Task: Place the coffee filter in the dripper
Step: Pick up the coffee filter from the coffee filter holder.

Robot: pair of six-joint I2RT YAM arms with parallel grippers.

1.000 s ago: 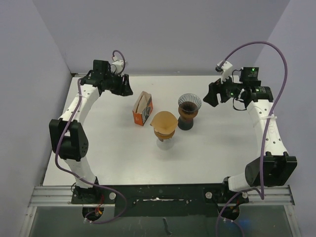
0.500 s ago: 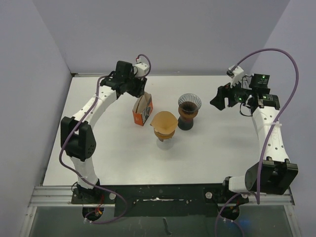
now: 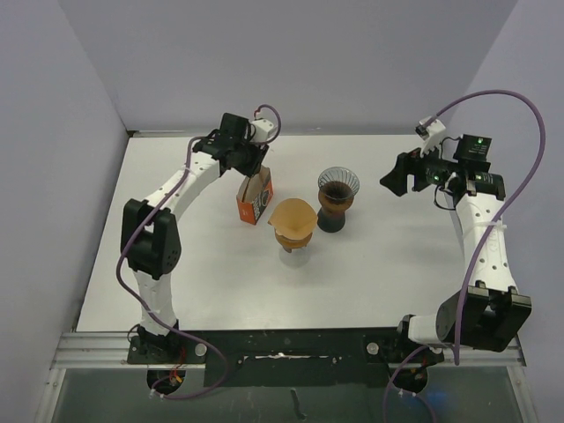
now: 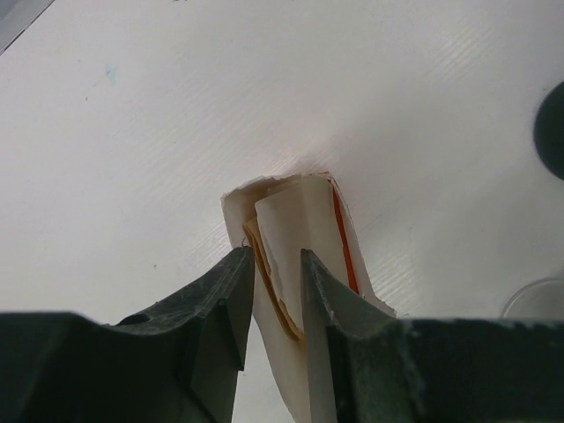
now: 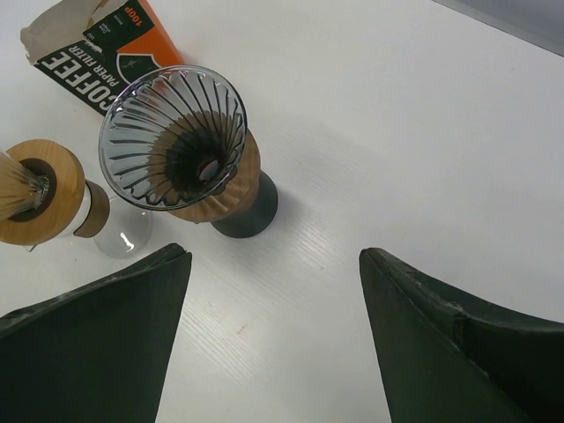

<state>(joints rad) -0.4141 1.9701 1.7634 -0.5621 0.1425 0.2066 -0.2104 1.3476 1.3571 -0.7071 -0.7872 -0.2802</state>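
Observation:
The orange coffee filter box (image 3: 254, 199) stands left of the dripper (image 3: 337, 187), a ribbed glass cone with a wooden collar on a dark foot. My left gripper (image 3: 253, 171) hangs over the box's torn-open top. In the left wrist view its jaws (image 4: 273, 256) are narrowed but still apart, straddling the brown edges of the coffee filters (image 4: 269, 282) beside a cream flap (image 4: 300, 211); whether they touch the paper I cannot tell. My right gripper (image 3: 395, 179) stands open to the right of the dripper (image 5: 172, 137), nothing between its fingers (image 5: 273, 254).
A second dripper with a wooden collar, holding a tan paper filter (image 3: 293, 227), stands in front of the box and left of the other dripper, also at the left edge of the right wrist view (image 5: 40, 189). The box (image 5: 97, 44) shows white lettering. Walls close in the table's back and sides.
My left arm swung right from the back-left corner to the filter box and its jaws narrowed. My right gripper drew slightly to the front and to the right, staying open.

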